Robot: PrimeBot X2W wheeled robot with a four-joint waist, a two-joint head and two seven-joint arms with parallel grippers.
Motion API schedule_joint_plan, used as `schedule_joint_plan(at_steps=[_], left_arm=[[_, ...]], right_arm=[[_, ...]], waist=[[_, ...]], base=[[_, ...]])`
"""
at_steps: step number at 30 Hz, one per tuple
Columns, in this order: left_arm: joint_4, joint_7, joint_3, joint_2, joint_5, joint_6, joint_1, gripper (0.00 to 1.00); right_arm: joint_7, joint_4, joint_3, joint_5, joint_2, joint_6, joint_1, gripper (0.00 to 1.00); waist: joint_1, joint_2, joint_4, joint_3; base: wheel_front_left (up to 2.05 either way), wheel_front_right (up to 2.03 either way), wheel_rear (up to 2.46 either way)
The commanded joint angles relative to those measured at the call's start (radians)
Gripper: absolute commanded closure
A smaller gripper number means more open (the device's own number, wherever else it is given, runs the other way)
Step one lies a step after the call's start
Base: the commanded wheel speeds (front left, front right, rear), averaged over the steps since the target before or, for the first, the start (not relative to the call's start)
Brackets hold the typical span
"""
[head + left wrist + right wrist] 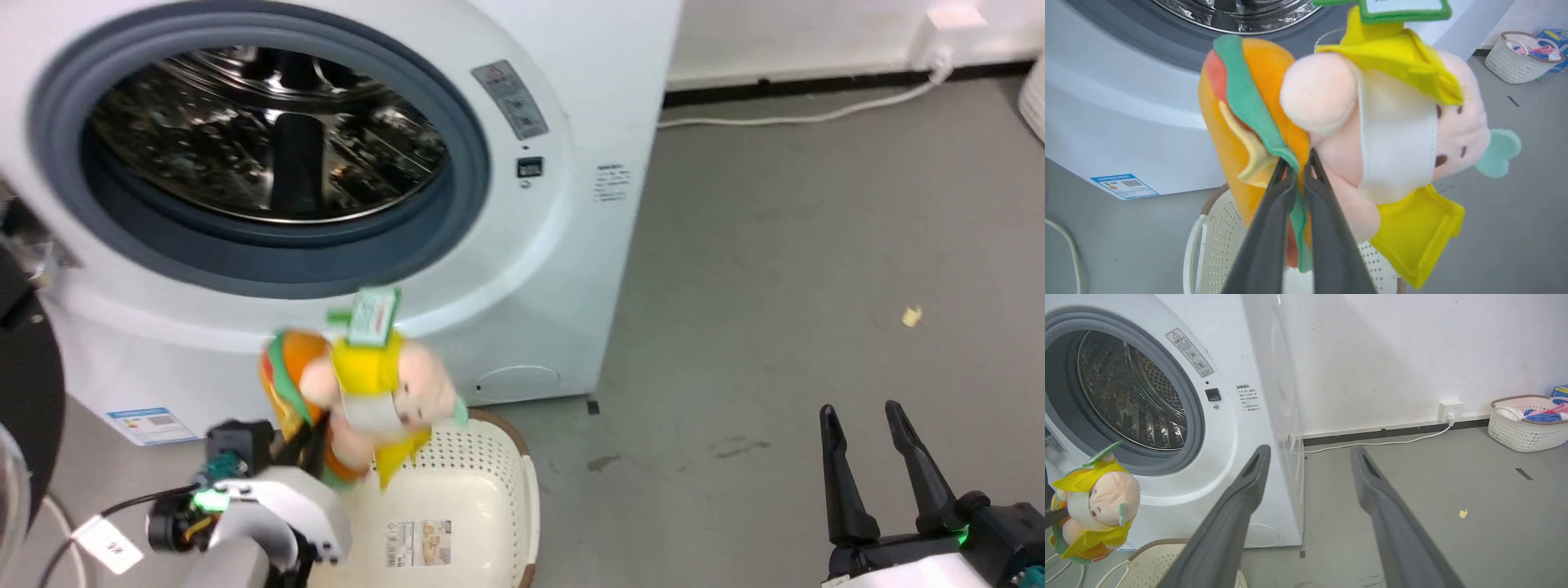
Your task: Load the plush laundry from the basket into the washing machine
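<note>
Left fingers: pinching nearly closed on the green and orange edge of the plush laundry, holding it up in the air above the basket.

Plush laundry: hanging in front of the washing machine, just below the grey door ring; turning the peach doll's face sideways, with yellow cloth flaring out and a green-white tag sticking up on top.

Right fingers: standing spread wide apart, gripping nothing, hovering over the bare grey floor well to the right of the machine.

Washing machine: standing with its round mouth open, showing the shiny steel drum inside and carrying a blue-edged sticker low on its white front.

Basket: sitting on the floor just in front of the machine, showing a label sticker on its inner bottom.

Background: running along the foot of the wall, a white cable plugging into a socket; standing near the wall, a second basket carrying coloured clothes; lying on the floor, a small yellow scrap.
</note>
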State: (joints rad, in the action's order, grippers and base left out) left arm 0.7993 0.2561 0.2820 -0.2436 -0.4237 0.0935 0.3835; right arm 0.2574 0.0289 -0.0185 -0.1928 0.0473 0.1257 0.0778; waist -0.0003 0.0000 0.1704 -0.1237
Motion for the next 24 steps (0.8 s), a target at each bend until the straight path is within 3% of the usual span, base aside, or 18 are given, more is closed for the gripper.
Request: schedule_joint_plan(at_steps=[1, 6, 12, 13, 14, 17, 24], left_arm=[[-0.055, 0.005, -0.015, -0.004, 0.006, -0.010, -0.025, 1.00], [-0.328, -0.002, -0.090, -0.035, 0.016, -0.066, -0.034, 1.00], [-0.423, -0.124, -0.132, -0.116, 0.020, -0.105, 0.128, 1.00], [-0.429, -0.149, -0.139, -0.130, 0.021, -0.111, 0.163, 1.00], [-0.429, -0.240, -0.153, -0.181, 0.034, -0.132, 0.279, 1.00], [-0.388, -0.331, -0.152, -0.237, 0.050, -0.128, 0.404, 1.00], [-0.244, -0.442, -0.127, -0.327, 0.107, -0.109, 0.707, 1.00]], right_arm=[[0.004, 0.005, 0.001, 0.007, 0.003, 0.005, 0.015, 0.00], [0.004, 0.019, 0.017, 0.003, 0.003, 0.005, 0.012, 0.00], [0.004, 0.029, 0.031, -0.011, 0.003, 0.005, -0.033, 0.00], [0.004, 0.030, 0.033, -0.016, 0.003, 0.005, -0.043, 0.00], [0.004, 0.034, 0.039, -0.037, 0.003, 0.005, -0.076, 0.00], [0.004, 0.034, 0.048, -0.061, 0.003, 0.005, -0.104, 0.00], [0.004, 0.026, 0.074, -0.123, 0.003, 0.005, -0.164, 0.00]], waist=[[0.0003, 0.0000, -0.011, 0.008], [0.0003, 0.0000, 0.012, -0.049], [0.0003, 0.0000, 0.059, -0.166], [0.0003, 0.0000, 0.069, -0.187], [0.0003, 0.0000, 0.103, -0.260], [0.0003, 0.0000, 0.136, -0.328], [0.0003, 0.0000, 0.209, -0.454]], base=[[0.00, 0.00, 0.00], [0.00, 0.00, 0.00], [0.00, 0.00, 0.00], [0.00, 0.00, 0.00], [0.00, 0.00, 0.00], [0.00, 0.00, 0.00], [0.00, 0.00, 0.00]])
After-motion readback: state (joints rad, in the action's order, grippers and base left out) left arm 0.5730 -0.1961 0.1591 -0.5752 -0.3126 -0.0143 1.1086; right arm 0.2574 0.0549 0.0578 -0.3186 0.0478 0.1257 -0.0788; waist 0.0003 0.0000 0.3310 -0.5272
